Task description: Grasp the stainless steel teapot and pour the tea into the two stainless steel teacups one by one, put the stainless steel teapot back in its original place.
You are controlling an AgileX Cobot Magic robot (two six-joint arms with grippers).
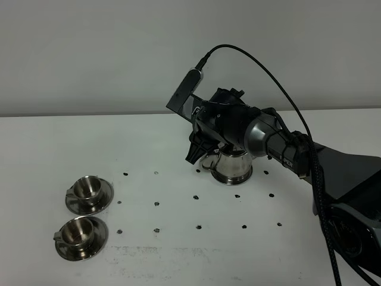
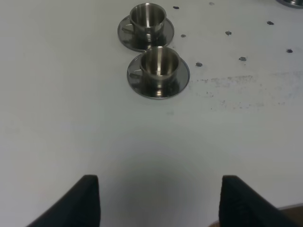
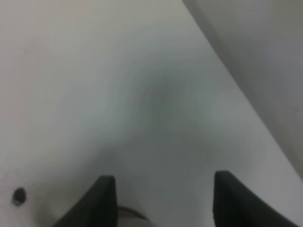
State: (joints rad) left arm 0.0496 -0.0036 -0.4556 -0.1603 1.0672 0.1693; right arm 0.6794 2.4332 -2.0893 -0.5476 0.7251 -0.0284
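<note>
The stainless steel teapot (image 1: pixel 233 167) stands upright on the white table right of centre. Its lid and upper part are hidden by my right gripper (image 1: pixel 196 154), which is open over the pot's top on the handle side. In the right wrist view the right gripper (image 3: pixel 161 203) has its tips poking past the pot, with bare table between them. The two stainless steel teacups (image 1: pixel 89 189) (image 1: pixel 79 232) sit on saucers at the left, also seen as a far cup (image 2: pixel 147 16) and a near cup (image 2: pixel 159 61), their insides bare steel. The tea and the original place are hidden. My left gripper (image 2: pixel 158 203) hovers open short of the cups.
Rows of small black dots (image 1: pixel 196 196) mark the tabletop. A scuffed patch (image 1: pixel 161 250) lies near the front edge. The grey wall (image 1: pixel 89 59) rises behind the table's back edge. A black cable (image 1: pixel 286 89) arcs over the right arm.
</note>
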